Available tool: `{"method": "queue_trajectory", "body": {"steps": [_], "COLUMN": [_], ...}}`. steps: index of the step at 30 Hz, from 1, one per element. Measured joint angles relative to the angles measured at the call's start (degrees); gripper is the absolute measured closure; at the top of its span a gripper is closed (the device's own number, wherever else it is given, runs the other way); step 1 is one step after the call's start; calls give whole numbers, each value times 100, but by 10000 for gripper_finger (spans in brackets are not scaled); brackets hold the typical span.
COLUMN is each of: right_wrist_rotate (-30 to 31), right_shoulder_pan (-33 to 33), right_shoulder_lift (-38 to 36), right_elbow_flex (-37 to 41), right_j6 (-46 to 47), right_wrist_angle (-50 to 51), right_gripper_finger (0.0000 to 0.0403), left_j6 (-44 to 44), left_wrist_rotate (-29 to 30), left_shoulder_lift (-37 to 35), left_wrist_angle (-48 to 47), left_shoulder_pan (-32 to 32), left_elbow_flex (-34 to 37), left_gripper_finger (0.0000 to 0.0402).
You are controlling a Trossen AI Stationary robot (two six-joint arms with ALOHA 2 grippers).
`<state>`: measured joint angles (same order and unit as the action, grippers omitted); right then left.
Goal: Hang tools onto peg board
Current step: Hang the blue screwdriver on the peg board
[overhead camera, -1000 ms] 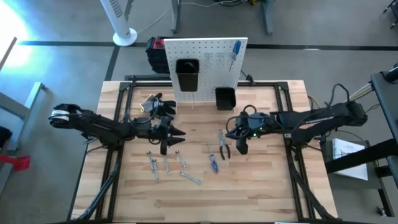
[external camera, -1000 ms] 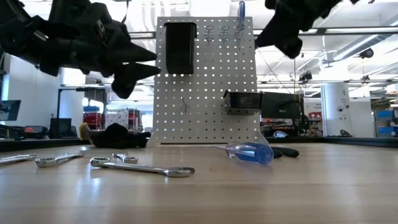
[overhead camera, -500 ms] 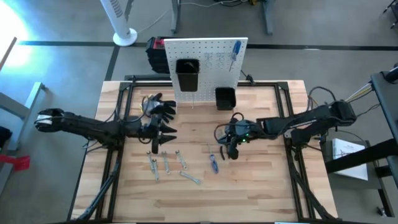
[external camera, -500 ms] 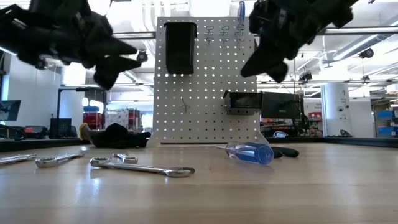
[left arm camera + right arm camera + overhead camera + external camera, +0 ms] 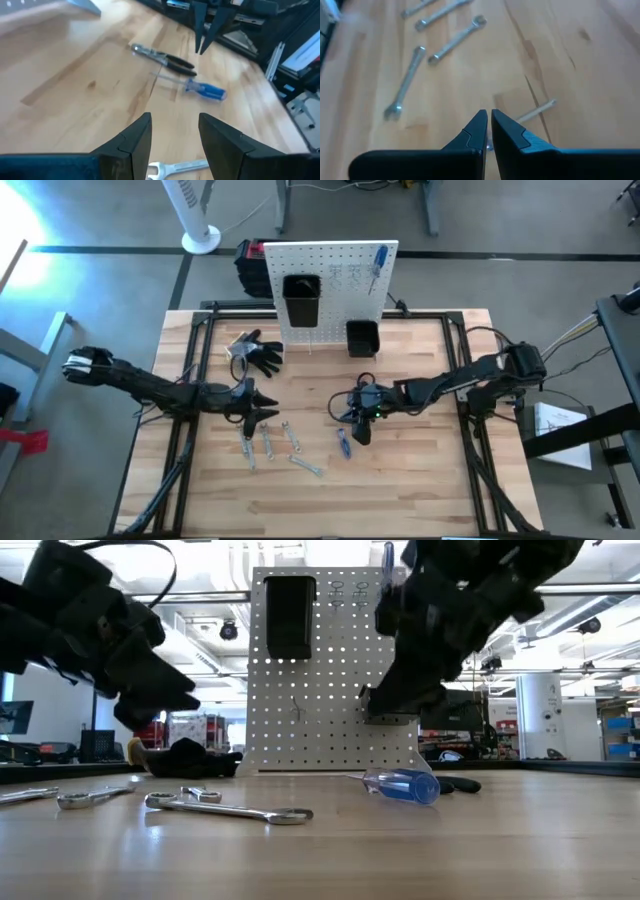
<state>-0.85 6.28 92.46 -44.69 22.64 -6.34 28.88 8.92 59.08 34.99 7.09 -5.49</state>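
While the left gripper [image 5: 262,414] hung with jaws apart above the wrenches [image 5: 268,444], the right gripper [image 5: 357,428], jaws together, hovered beside the blue-handled screwdriver [image 5: 343,444] on the desk [image 5: 420,480].

Peg board [image 5: 330,285]: white, upright, top centre of the high view, two black bins on it, one blue-handled screwdriver [image 5: 379,264] hung upper right. Five silver wrenches [image 5: 268,443] flat on the wood, lower centre-left. Loose blue screwdriver [image 5: 343,443] right of them; pliers [image 5: 165,56] just beside it.
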Motion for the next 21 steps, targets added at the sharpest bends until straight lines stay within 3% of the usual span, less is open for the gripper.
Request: {"method": "queue_trajectory", "body": {"steps": [4, 8, 16, 21], "right_wrist_rotate": [105, -250, -570, -654], "right_shoulder_pan": [0, 0, 209, 245], "right_shoulder_lift": [342, 536, 530, 608], "right_elbow_flex": [-15, -111, -768, -966], "right_j6": [78, 760, 1566, 2250], "right_wrist_angle": [10, 30, 1377, 1502], "right_gripper_finger": [384, 363, 233, 166], "left_j6": [18, 147, -188, -439], "left_wrist_rotate": [-43, -45, -49, -51], "left_shoulder_lift": [366, 743, 1781, 2437], "left_wrist_angle": [-1, 0, 27, 24], "left_shoulder_pan": [0, 2, 2, 0], "left_elbow_flex": [-125, -282, -889, -1253], "left_gripper_finger": [249, 249, 249, 249]}}
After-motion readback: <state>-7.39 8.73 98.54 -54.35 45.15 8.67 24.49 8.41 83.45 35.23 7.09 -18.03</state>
